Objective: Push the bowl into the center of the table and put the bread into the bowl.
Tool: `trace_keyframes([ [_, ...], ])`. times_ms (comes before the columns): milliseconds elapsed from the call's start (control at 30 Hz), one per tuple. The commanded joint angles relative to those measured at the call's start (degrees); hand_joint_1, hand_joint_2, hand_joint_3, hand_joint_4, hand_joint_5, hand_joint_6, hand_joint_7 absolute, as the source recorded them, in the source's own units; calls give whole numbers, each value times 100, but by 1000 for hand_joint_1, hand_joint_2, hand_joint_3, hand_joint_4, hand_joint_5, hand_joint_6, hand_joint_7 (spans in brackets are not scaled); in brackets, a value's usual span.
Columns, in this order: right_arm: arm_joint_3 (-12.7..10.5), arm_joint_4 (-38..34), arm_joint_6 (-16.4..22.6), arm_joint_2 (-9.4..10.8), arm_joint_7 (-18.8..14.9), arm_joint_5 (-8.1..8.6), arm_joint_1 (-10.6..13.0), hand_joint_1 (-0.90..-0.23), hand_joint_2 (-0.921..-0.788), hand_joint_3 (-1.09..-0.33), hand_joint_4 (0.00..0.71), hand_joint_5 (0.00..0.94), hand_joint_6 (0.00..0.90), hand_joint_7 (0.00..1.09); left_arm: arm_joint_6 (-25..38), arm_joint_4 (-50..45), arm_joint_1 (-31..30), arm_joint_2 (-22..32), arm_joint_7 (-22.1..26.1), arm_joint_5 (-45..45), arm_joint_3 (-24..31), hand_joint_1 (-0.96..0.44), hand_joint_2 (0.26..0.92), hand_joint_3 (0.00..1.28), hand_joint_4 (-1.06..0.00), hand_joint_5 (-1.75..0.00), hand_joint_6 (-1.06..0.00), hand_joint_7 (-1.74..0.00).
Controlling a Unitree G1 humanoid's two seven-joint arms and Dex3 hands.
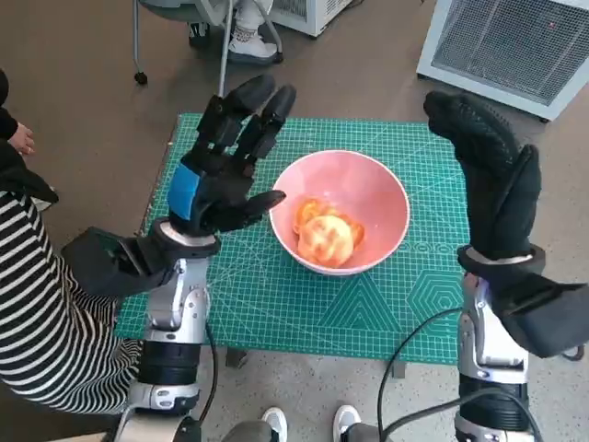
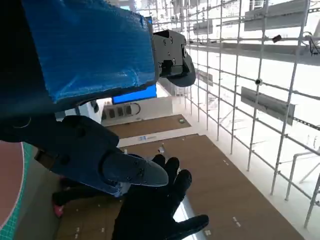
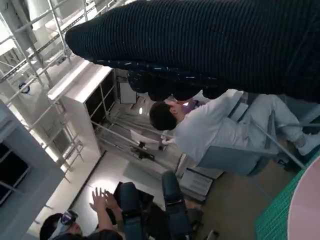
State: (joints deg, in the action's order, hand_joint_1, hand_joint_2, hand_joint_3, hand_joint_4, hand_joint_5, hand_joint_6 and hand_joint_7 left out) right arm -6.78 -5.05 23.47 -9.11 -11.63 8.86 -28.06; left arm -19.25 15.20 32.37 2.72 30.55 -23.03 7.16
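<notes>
Near the middle of the green cutting mat: pink bowl, pretty much centered on the table.
Bread: bread sits inside the bowl already, golden and roundish.
Left hand: left hand is raised just beside the bowl's left rim, fingers spread, holding nothing.
Right hand: right hand is up over the mat's right edge, fingers curved, nothing in it.
Extras: person in a striped sleeve at the left.

Gloved right robot hand, seated person in white, green mat corner, pink bowl rim
</notes>
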Motion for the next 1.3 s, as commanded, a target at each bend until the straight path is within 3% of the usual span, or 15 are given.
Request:
trace_keyframes([
  [33,-21,6,-92,-70,-82,62,129,-818,-921,-685,197,6,80,471,-103,-21,-14,-6,5,1,14,-287,795,236,-221,-117,1,-704],
  [1300,-87,-243,143,-53,-233,165,156,-823,-921,-683,192,0,73,452,59,-93,-84,10,62,-52,3,-266,759,313,-209,-138,1,-766],
])
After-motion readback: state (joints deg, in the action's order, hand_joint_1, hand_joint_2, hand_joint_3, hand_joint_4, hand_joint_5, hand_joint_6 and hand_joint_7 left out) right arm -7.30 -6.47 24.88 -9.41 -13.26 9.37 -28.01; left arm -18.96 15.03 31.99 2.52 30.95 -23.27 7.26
